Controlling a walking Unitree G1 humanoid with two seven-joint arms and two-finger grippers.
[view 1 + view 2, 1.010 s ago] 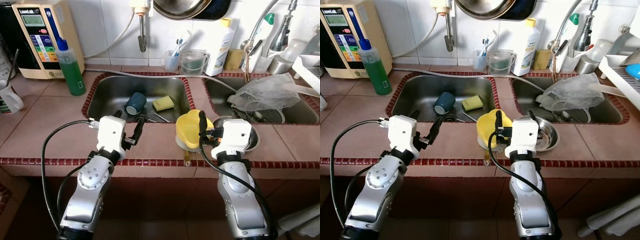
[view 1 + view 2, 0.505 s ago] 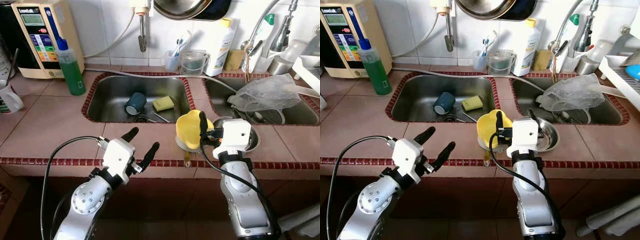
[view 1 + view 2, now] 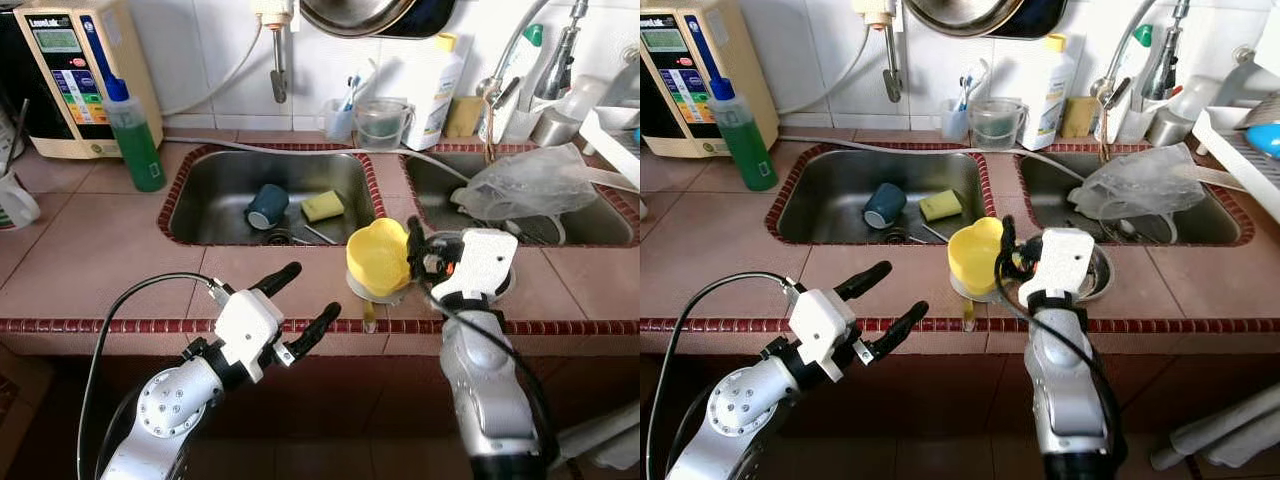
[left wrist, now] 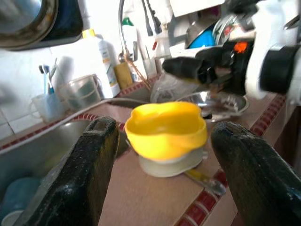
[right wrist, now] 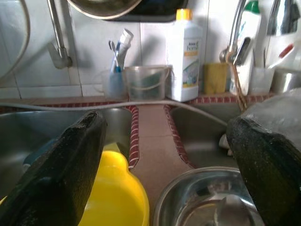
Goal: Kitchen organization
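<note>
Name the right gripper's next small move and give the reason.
Probably ease the right gripper left and close on the yellow bowl: its fingers are open, one beside the bowl's rim, the bowl on the counter edge between both sinks.

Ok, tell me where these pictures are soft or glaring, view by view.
Left wrist view: the near black fingers are blurred, the yellow bowl fairly sharp, the backdrop soft. Right wrist view: fingers out of focus, the white bottle crisp. Eye views: evenly lit and sharp, with glare on the steel bowl.
</note>
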